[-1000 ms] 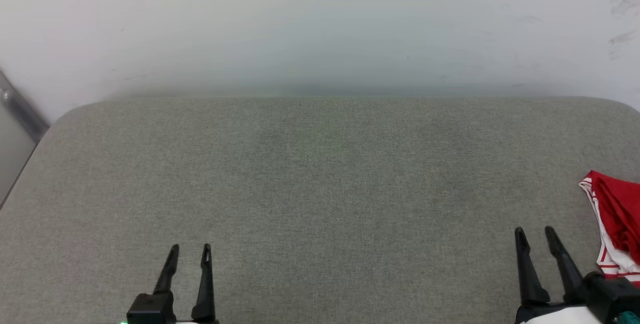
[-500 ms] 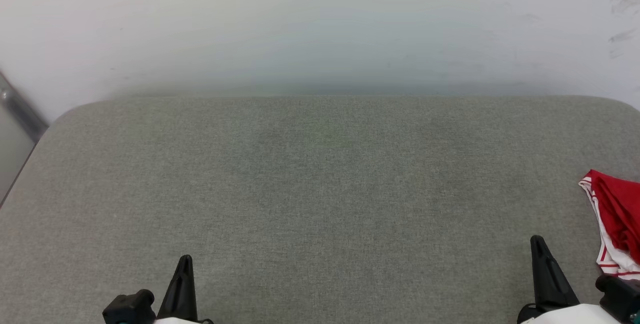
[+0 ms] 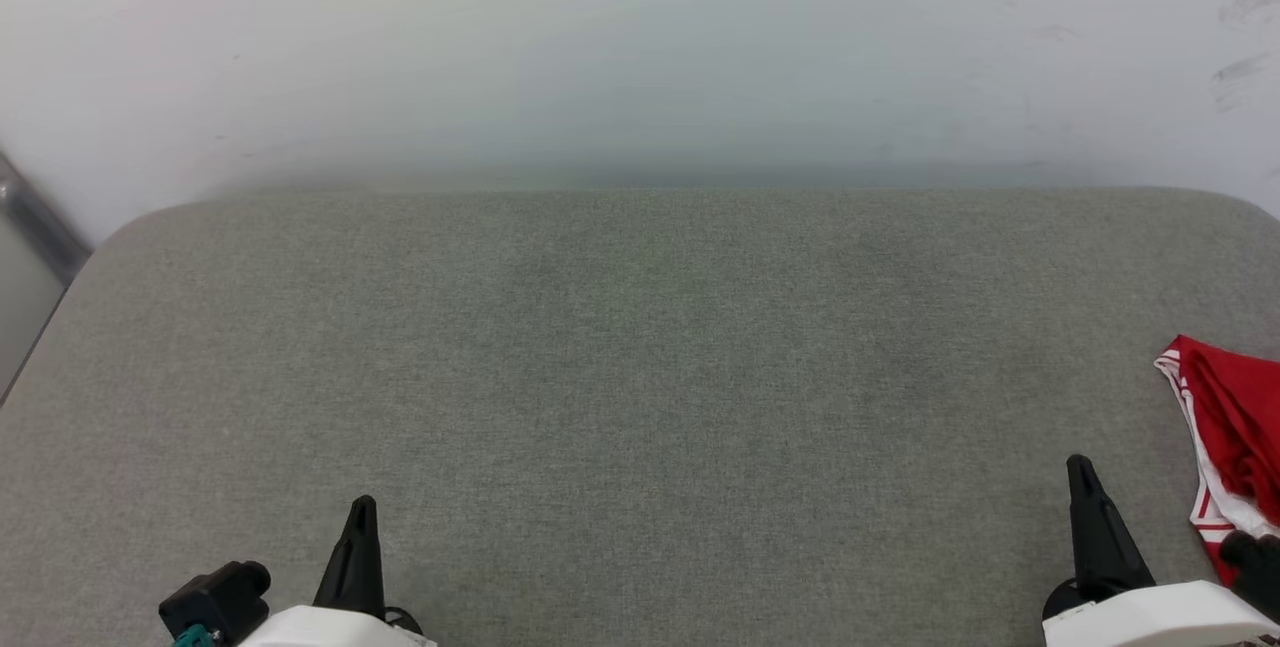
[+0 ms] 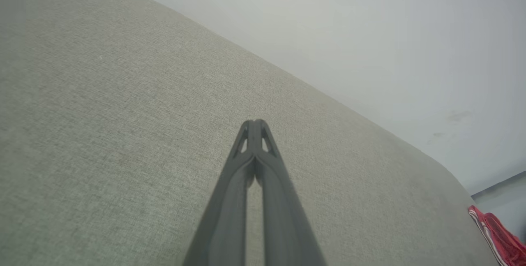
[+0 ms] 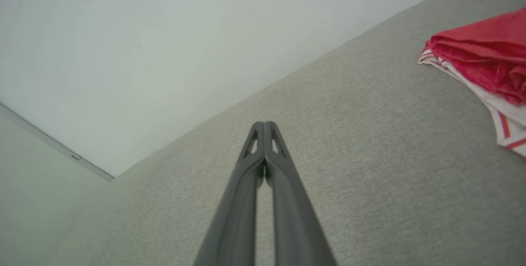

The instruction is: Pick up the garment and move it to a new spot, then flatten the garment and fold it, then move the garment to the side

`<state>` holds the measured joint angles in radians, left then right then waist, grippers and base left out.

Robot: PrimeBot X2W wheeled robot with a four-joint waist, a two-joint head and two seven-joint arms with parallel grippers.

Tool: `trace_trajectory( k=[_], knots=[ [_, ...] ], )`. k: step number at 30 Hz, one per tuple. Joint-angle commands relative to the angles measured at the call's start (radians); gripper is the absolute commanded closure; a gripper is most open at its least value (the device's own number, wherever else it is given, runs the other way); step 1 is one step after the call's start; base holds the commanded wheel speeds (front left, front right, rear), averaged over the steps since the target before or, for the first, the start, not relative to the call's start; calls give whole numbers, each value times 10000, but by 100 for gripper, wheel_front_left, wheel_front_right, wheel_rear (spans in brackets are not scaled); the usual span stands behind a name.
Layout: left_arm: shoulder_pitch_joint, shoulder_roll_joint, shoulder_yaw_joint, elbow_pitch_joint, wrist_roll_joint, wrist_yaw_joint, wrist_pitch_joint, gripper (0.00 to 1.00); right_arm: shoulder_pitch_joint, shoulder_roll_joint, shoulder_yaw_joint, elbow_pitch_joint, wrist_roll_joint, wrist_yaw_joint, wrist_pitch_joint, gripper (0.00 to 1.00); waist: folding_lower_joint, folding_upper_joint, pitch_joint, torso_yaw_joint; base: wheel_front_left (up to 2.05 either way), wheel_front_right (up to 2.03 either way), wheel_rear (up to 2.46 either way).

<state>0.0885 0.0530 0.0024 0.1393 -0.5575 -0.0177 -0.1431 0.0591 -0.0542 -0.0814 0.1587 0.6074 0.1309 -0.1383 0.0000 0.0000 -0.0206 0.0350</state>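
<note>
Fingers clenched empty on left gripper [image 3: 362,509] and right gripper [image 3: 1078,469], over grey padded bench [image 3: 640,347]. Bunched garment [image 3: 1232,417] at bench's right edge, beside right fingers [image 3: 1095,527], apart.

A grey fabric-covered counter [image 3: 640,377] with rounded far corners meets a plain white wall [image 3: 640,47] bearing faint scuff marks [image 3: 1240,72] far right.

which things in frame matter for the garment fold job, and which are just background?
Job:
- garment, red and white, bunched at the far right
- left gripper, shut, empty
- right gripper, shut, empty, fingers clear of the garment

Just there:
- grey cushion, the surface under it all
- white wall
- metal strip, far left
</note>
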Motion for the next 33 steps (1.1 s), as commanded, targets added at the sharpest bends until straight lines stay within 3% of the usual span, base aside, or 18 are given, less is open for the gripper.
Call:
trace_trajectory(
  k=[1,12,33],
  knots=[
    [-334,45,47,-86,-343,-65,54,100,-278,9,-27,-92,349,1,64,100,0,0,2,-4,0,0,0],
    [-668,53,239,128,-2322,-277,524,100,-577,16,-88,87,2213,0,535,100,0,0,34,-50,0,0,0],
    [-1112,53,506,422,-5009,-565,1168,100,-962,27,-175,332,4747,-1,1194,100,0,0,84,-125,0,0,0]
  ],
)
